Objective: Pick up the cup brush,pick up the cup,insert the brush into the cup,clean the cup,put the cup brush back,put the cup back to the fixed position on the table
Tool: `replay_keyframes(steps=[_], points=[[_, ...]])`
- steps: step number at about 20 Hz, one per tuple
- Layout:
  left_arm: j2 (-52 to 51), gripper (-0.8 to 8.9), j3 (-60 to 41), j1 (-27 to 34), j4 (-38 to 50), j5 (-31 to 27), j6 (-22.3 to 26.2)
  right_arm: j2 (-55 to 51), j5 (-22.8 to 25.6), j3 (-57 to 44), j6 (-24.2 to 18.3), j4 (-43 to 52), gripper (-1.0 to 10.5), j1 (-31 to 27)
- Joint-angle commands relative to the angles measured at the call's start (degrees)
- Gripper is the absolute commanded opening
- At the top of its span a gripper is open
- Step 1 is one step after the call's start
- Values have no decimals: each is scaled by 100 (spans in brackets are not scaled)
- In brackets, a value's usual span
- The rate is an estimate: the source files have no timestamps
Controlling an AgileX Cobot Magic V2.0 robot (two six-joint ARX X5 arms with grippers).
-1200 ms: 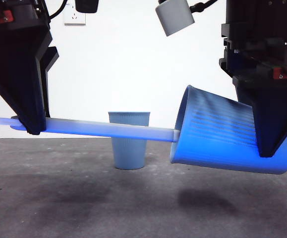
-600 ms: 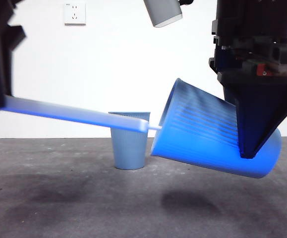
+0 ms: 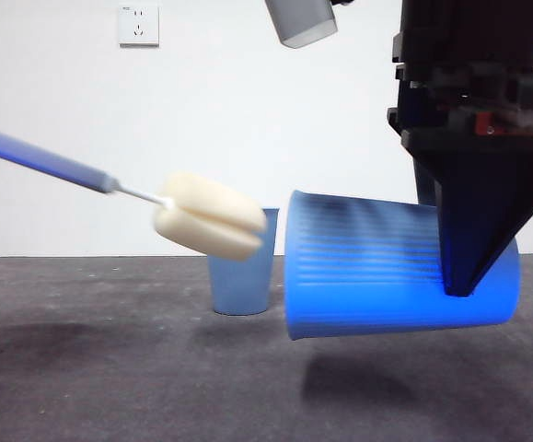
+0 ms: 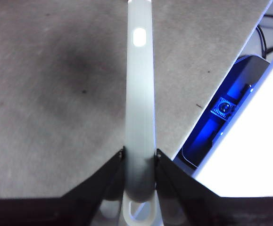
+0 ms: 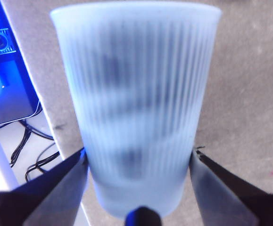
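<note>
Cleaning looks finished: the left end effector (image 4: pixel 138 157) clamps the cup brush (image 3: pixel 206 226) left of centre, sponge outside the cup (image 3: pixel 386 267), which the right end effector (image 5: pixel 138 157) grips sideways, lower right. Next, lay the brush on the table (image 3: pixel 110 387).

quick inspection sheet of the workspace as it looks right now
surface: table dark grey, scuffed.
job's things: cup brush in the air, sponge outside the cup; cup held sideways, off the table.
clutter: second blue cup upright behind.
grippers: left gripper shut on the brush handle; right gripper clamps the cup.
cables: black cables past the table edge.
surroundings: white wall, wall socket.
</note>
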Motion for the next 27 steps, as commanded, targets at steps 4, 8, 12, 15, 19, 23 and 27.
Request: replay_keyframes(steps=[4, 8, 12, 15, 19, 23, 27], points=[[-1036, -9, -15, 59, -420, 179, -245, 42, -13, -2, -13, 39, -17, 22], [-1930, -9, -15, 59, -420, 411, -745, 35, -17, -2, 11, 205, -17, 20], [-2500, -9, -15, 59, -387, 184, -2166, -9, -15, -2, 603, 935, -17, 20], [-2542, -9, -37, 59, -256, -713, -2839, -153, -15, -2, 1185, 1659, -17, 20], [-2538, -9, -627, 59, 734, -1128, -3576, -643, -15, -2, 2111, 2457, -17, 20], [-2072, -9, -1657, 59, 2544, -741, -4203, -1250, -9, -2, 2256, 2758, -17, 20], [-1047, -9, -1956, 149, 3526, -1045, -4295, -1770, -7, -2, 2393, 2728, -16, 22]])
